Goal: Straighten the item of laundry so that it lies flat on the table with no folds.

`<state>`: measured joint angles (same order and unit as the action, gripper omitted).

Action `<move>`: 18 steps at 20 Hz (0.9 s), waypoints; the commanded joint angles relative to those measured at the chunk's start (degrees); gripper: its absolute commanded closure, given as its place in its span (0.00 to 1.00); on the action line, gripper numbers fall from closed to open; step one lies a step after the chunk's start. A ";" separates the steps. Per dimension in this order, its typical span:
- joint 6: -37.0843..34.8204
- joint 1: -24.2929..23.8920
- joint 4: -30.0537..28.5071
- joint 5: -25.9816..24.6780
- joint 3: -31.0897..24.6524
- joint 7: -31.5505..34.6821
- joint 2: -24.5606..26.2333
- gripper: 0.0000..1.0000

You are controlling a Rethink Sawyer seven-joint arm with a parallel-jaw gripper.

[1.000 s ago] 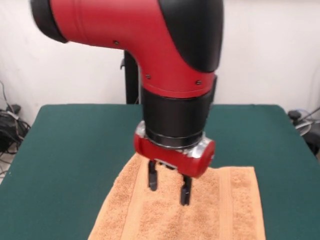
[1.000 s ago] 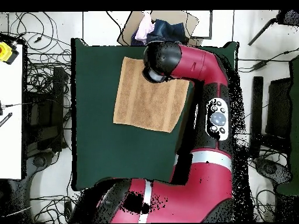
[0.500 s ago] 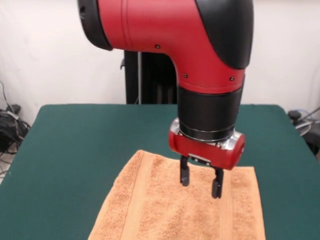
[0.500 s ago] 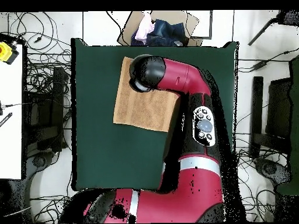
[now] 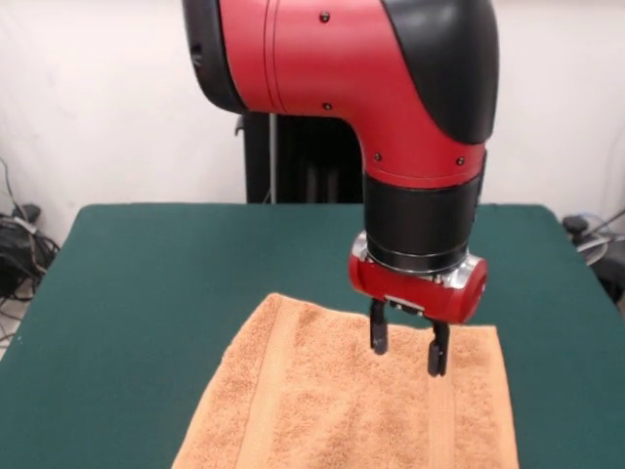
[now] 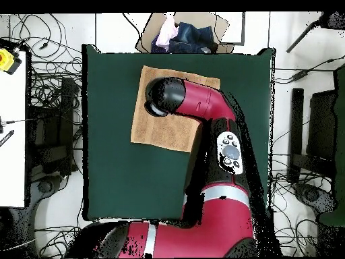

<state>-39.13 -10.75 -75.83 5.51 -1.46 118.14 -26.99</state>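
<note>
The dark green worktop (image 5: 146, 283) carries the orange-tan towel (image 5: 322, 410), which lies spread out near the edge farthest from the robot's base, its flat woven bands running along two opposite sides. In the front view the red and black arm (image 5: 391, 107) comes down over the towel, and the tool (image 5: 408, 350) hangs well above the cloth near one band, its two black prongs apart and holding nothing. Behind the worktop is a pale wall; tangled cables (image 6: 47, 88) cover the floor around it.
</note>
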 commanded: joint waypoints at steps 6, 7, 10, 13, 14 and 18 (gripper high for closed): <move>12.85 4.42 -17.17 5.78 -5.23 15.09 -1.37 0.00; 13.96 4.70 -18.17 6.34 -5.33 15.45 -1.64 0.00; 16.81 5.07 -20.93 8.30 -6.19 15.88 -2.22 0.00; 19.63 5.66 -23.29 10.16 -6.94 16.15 -2.46 0.00; 20.52 5.77 -23.92 10.66 -7.23 16.17 -2.41 0.00; 23.46 5.39 -26.35 12.31 -8.69 15.25 -2.33 0.00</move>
<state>-20.04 -5.84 -92.79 13.68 -3.26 118.16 -29.51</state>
